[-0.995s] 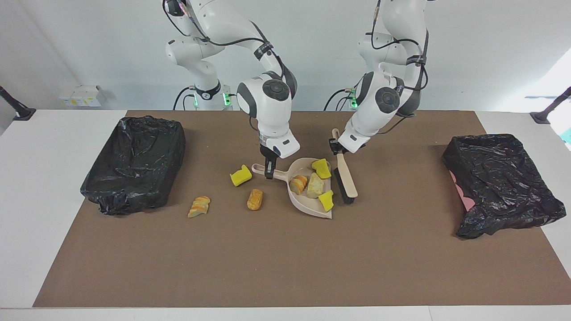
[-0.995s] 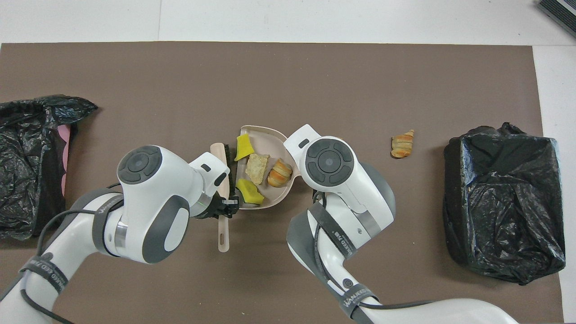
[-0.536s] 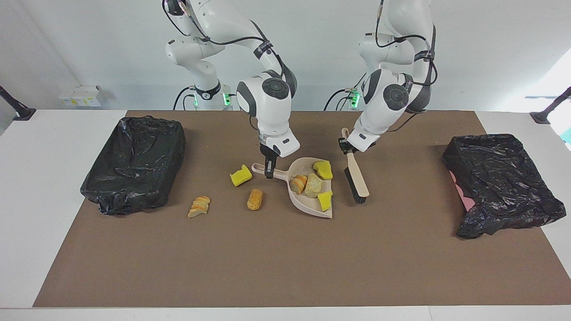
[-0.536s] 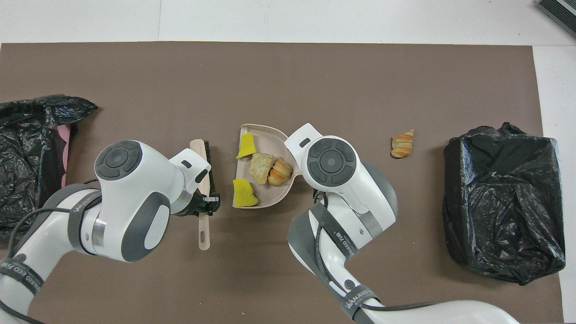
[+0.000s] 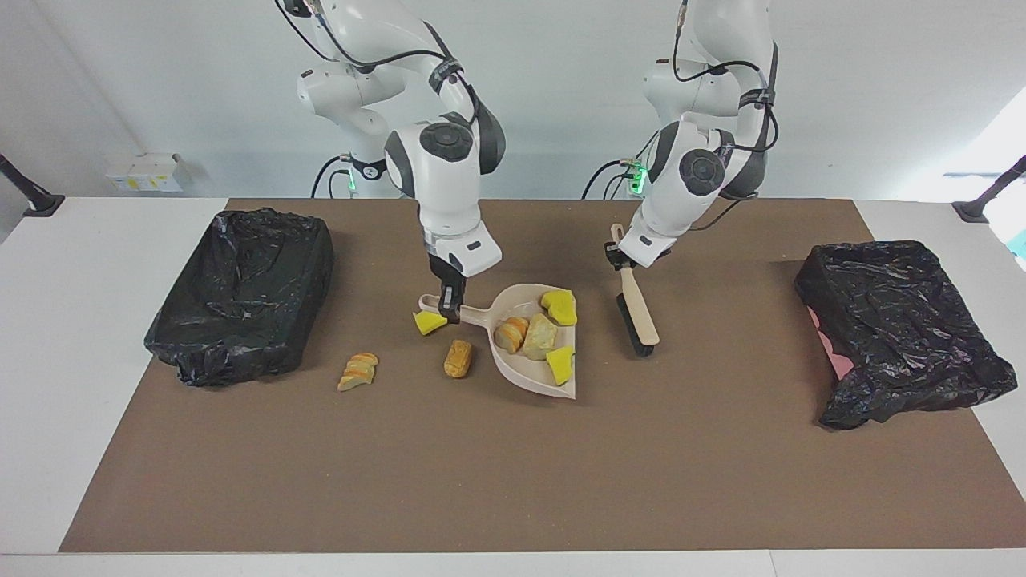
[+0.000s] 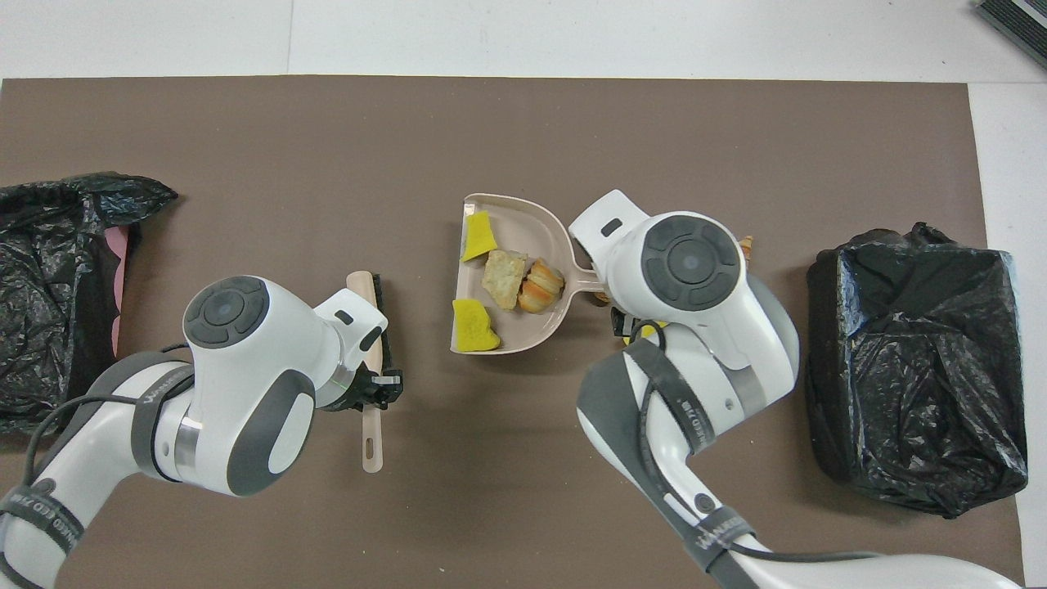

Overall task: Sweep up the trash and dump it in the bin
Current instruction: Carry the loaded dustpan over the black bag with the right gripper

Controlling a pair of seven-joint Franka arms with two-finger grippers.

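Observation:
My right gripper [image 5: 449,309] is shut on the handle of the beige dustpan [image 5: 521,370], which it holds level. In the pan lie four pieces of trash: two yellow sponge chunks [image 5: 559,307] [image 6: 477,240] and two bread-like lumps [image 5: 511,332] [image 6: 542,285]. The handle's end lies over a loose yellow sponge [image 5: 429,323]. Two bread pieces [image 5: 458,358] [image 5: 358,371] rest on the mat toward the right arm's end. My left gripper [image 5: 616,258] [image 6: 383,384] is shut on the brush [image 5: 638,311], with its bristles above the mat beside the pan.
One black-bagged bin [image 5: 240,292] [image 6: 916,368] stands at the right arm's end and another [image 5: 906,328] [image 6: 49,286] at the left arm's end. A brown mat [image 5: 513,465] covers the table. In the overhead view my right wrist hides the loose trash beneath it.
The right arm has carried the loaded dustpan toward the right arm's end, over the loose yellow sponge. The left gripper pulled the brush away from the pan's mouth toward the left arm's end.

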